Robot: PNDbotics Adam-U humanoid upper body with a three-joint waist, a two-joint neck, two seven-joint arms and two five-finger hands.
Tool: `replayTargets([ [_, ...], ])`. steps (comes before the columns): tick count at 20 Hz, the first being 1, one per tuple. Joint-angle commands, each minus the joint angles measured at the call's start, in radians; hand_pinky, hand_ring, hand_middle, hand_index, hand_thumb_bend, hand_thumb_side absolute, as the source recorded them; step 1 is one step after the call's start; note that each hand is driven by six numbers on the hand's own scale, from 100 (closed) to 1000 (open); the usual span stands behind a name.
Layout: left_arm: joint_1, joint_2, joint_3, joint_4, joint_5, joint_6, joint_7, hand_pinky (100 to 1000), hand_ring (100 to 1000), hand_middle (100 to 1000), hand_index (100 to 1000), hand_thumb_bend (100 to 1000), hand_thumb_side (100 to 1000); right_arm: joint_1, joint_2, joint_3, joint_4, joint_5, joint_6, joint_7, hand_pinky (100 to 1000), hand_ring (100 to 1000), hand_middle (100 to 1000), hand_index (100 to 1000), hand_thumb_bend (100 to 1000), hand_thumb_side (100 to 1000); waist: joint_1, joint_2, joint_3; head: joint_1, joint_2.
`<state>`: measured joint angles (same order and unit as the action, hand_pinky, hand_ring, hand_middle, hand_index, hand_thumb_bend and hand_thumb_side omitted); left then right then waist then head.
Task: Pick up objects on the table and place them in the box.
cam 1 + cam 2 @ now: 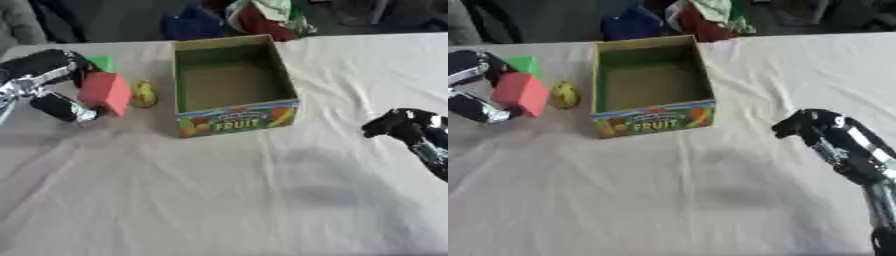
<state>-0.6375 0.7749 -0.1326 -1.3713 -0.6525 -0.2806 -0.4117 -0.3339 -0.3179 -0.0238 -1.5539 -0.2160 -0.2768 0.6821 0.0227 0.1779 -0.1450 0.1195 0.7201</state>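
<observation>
One white wrinkled tablecloth (pixel 227 200) under open box (pixel 232 82), dim clutter beyond.

Both of your head cameras look obliquely down across the white-clothed table (pixel 219 200) from above. The open box (pixel 232 82) sits toward twelve o'clock in each (slightly further left in the right eye view). The two views overlap almost entirely, sharing table, box and cluttered far edge.
</observation>
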Motion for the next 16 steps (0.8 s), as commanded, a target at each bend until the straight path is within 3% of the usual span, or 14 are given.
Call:
replayTargets([
  [1, -0.054, 0.014, -0.009, -0.029, 0.007, -0.003, -0.004, 643, 538, 517, 734, 323, 376, -0.009, -0.017, 0.000, -0.009, 0.002, -0.002, 0.004, 729, 744, 592, 662, 100, 561, 0.000, -0.020, -0.002, 0.003, 0.006],
  [6, -0.151, -0.070, -0.040, 0.009, -0.033, -0.012, -0.007, 641, 537, 516, 734, 304, 354, -0.010, -0.013, 0.005, -0.009, -0.002, 0.000, 0.010, 729, 744, 591, 661, 100, 561, -0.002, -0.022, -0.010, 0.011, 0.003],
  [16, -0.282, -0.255, -0.072, 0.212, -0.193, -0.046, 0.046, 637, 538, 520, 740, 328, 394, -0.014, -0.001, 0.021, -0.010, -0.009, 0.004, 0.026, 729, 744, 591, 661, 100, 564, -0.007, -0.024, -0.033, 0.038, -0.007],
])
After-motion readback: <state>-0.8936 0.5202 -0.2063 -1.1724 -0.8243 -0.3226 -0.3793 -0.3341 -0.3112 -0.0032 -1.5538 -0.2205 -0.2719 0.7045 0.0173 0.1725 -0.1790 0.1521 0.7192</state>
